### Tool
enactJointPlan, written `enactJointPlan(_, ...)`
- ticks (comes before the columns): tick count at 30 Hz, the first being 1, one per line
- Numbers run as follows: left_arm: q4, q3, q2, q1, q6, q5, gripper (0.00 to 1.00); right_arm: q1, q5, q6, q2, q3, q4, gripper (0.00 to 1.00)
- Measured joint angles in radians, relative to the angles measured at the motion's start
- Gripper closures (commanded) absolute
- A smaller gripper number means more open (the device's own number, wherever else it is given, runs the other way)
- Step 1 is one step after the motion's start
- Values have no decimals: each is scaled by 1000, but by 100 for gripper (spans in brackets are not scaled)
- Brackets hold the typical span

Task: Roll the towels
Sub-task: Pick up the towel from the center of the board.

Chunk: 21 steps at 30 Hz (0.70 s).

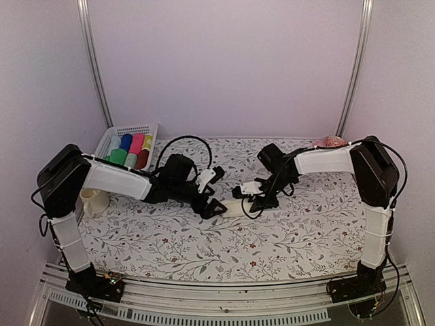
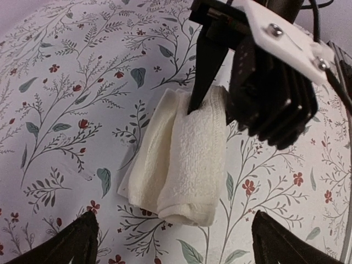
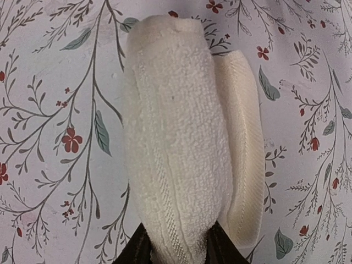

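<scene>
Well to the left of the left hand (image 2: 173, 217) and farther back, a white slotted basket (image 1: 132, 128) stands at the rear corner of the floral-patterned table (image 1: 170, 244). It contains a blue roll (image 1: 126, 141), a pink roll (image 1: 138, 143), a yellow roll (image 1: 148, 141) and a red roll (image 1: 143, 161). The green towel (image 1: 117, 157) is rolled and sits at the basket's near end. Also left of that hand, beside the arm's upper link, stands a cream cylindrical item (image 1: 94, 201); it is too small in view to identify. The left hand is low over the middle of the table with its jaws spread wide and holding nothing. In its wrist view the two fingertips (image 2: 82, 242) stand apart at the bottom corners, clear of the cloth. The cream-white towel (image 2: 184, 159) lies on the table just ahead of that hand, between the two hands. It is wound into a loose, short roll with one layer protruding along its side. The right hand (image 3: 177, 245) faces the left hand from the other end of the roll. Its jaws are drawn narrow and pinch the end of the cream-white towel. In its wrist view the dark fingers (image 3: 135, 250) press against both sides of the cloth, and the roll extends straight away from them. Behind the right hand and well to its right, a pink dish (image 1: 331, 141) sits at the rear edge of the table, partly hidden by the right arm.
</scene>
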Motion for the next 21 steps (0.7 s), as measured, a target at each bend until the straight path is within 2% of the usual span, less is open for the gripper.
enactJointPlan(15,-117,271,264,74,-92,345,3,1,20,-284,-12,-13,23,73)
enactJointPlan(21,-170,303,325,75,-94,440,8,1,46,-330,-7,18,-6,73)
